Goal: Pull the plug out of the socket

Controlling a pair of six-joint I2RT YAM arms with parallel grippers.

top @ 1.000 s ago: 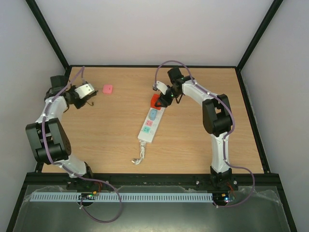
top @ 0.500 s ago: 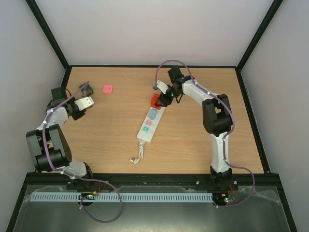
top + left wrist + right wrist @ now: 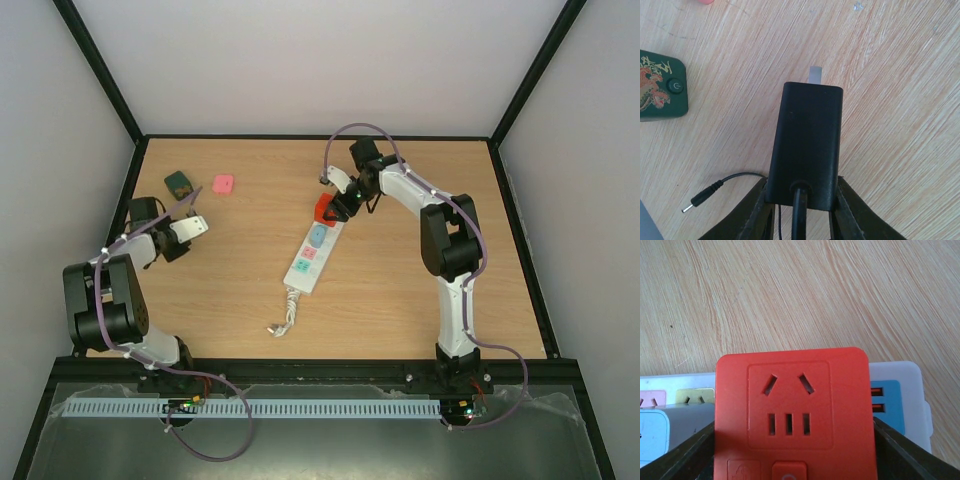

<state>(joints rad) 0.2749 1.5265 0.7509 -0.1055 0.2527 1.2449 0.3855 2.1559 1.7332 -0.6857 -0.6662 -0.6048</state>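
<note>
- Two pincers listed, each clamped on a load; neither stands released.
- No. 1, right pincer (image 3: 794,455): its fingers (image 3: 690,455) press the left and right sides of the red plug (image 3: 792,405), clenched to the width of that block.
- No. 2, red plug: a square block with outlet slots and a round button on its face. It sits at the far end of the socket (image 3: 310,258), in front of the end bearing a blue panel (image 3: 885,400) with two orange ports. Neither view shows whether its pins are seated in the strip or lifted clear.
- No. 3, socket: a long white strip lying diagonally about mid-table (image 3: 380,300). It has a row of pastel faces, with pink, yellow and blue edges showing in the right wrist view. A coiled white cord (image 3: 285,322) trails from its near end.
- No. 4, left pincer (image 3: 800,197): closed on the near end of a black adapter (image 3: 807,130), one finger on each side, near the left edge of the table and well apart from the socket.
- No. 5, black adapter: a plain rectangular body with a metal prong (image 3: 815,75) at its far end. A black lead leaves its near end between the fingers.
- No. 6, barrel-jack tip (image 3: 702,200): lies on the table just left of the left pincer.
- No. 7, green box (image 3: 660,85): has a round power button and a red-and-gold print, and lies toward the far left of the table.
- No. 8, small pink item (image 3: 223,184): lies just beside the green box.
</note>
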